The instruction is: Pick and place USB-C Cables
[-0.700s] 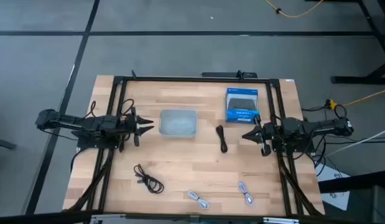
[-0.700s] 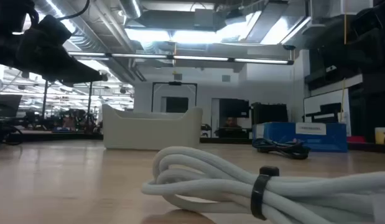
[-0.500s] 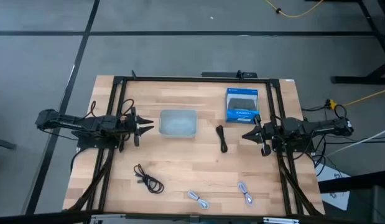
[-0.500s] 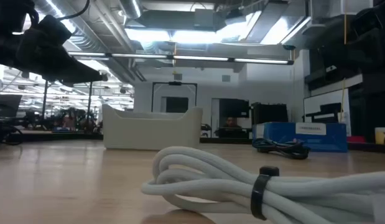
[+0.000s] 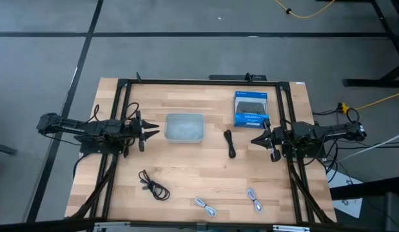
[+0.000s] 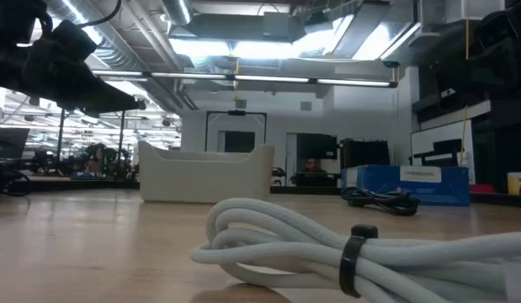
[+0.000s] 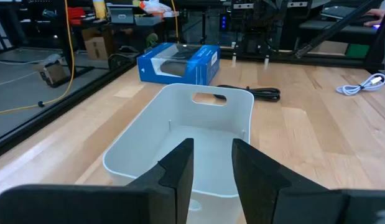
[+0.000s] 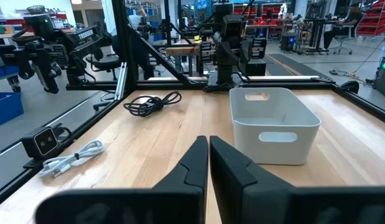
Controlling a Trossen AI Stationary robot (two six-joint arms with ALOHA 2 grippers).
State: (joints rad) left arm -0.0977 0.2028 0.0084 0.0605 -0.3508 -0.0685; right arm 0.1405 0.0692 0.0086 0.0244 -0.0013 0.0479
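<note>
USB-C Cables [image 5: 231,143] all lie loose on the bench [image 5: 205,171], none in the empty tray [image 5: 184,127], so nothing's done yet. Left claw [image 5: 150,133] waits slightly parted beside the tray; right claw [image 5: 256,141] sits pinched closed, empty, near the black cable.

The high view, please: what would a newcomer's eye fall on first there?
Probably the blue-and-black retail box at the table's far side, right of centre, with the empty light grey tray to its left. Then the left gripper and right gripper, facing each other from the table's two sides, and four small USB-C cables: one black cable mid-table, three others along the near edge.
</note>
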